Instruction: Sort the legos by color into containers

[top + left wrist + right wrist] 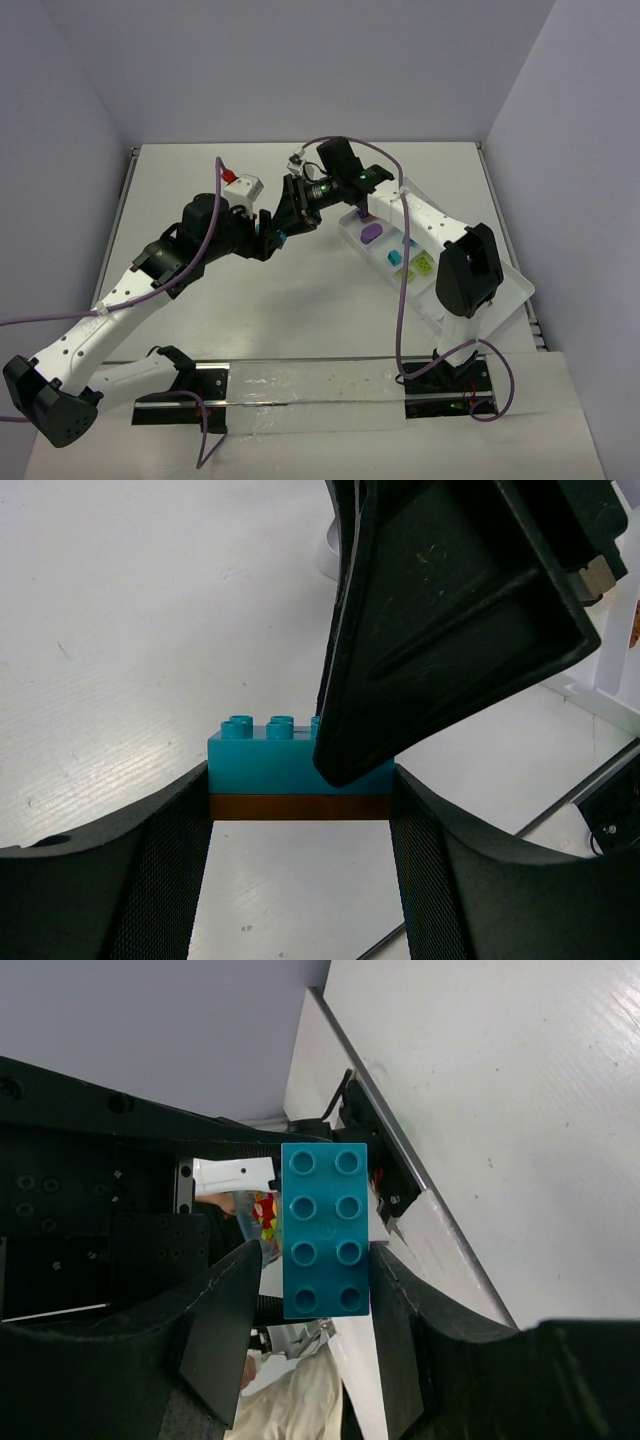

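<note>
**A:** Low in the left wrist view, the left gripper (300, 800) clamps the stack (290, 785) by its ends. That's the teal brick (262, 762) on the brown brick (300, 807), long axis left to right.

**B:** The right gripper (312, 1260) straddles the teal brick's short width, jaws narrow. Pinched or not, I can't tell.

**A:** The tray (515, 285) lies right of centre, nearer the right arm, with open table (300, 310) between.

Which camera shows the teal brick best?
Right wrist: the teal brick faces it, all eight studs clear. Left wrist shows its side, partly hidden by the right pincer. Top external shows only a sliver.
</note>
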`<state>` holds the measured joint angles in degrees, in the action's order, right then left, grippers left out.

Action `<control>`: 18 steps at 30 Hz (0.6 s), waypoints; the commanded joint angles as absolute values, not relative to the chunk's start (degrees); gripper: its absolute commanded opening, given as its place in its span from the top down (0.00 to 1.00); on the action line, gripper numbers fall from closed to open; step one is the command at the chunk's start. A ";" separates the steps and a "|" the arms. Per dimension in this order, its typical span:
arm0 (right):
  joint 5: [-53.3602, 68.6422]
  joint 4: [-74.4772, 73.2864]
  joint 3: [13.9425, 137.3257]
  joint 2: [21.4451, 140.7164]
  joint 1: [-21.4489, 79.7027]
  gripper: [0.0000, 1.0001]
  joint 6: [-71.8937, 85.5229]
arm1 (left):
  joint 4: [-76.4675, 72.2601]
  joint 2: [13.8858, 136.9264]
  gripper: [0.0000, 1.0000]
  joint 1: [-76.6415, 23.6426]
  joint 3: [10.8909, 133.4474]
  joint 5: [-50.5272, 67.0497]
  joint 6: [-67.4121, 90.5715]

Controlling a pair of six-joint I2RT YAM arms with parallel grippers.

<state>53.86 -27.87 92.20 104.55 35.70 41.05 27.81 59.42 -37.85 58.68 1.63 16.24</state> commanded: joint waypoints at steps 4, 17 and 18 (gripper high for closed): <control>58.23 -25.34 93.19 105.12 36.23 0.47 40.54 | 25.29 58.34 1.00 -38.41 61.26 0.61 16.30; 52.84 -22.39 90.62 103.60 36.19 1.00 44.20 | 27.63 59.05 0.82 -38.50 62.36 0.35 17.18; 52.06 -22.51 90.48 103.31 36.16 1.00 44.25 | 28.04 59.52 0.74 -38.45 62.63 0.35 17.36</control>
<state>54.96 -24.89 91.38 105.35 35.61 42.70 28.22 58.86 -38.15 58.99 -0.07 16.36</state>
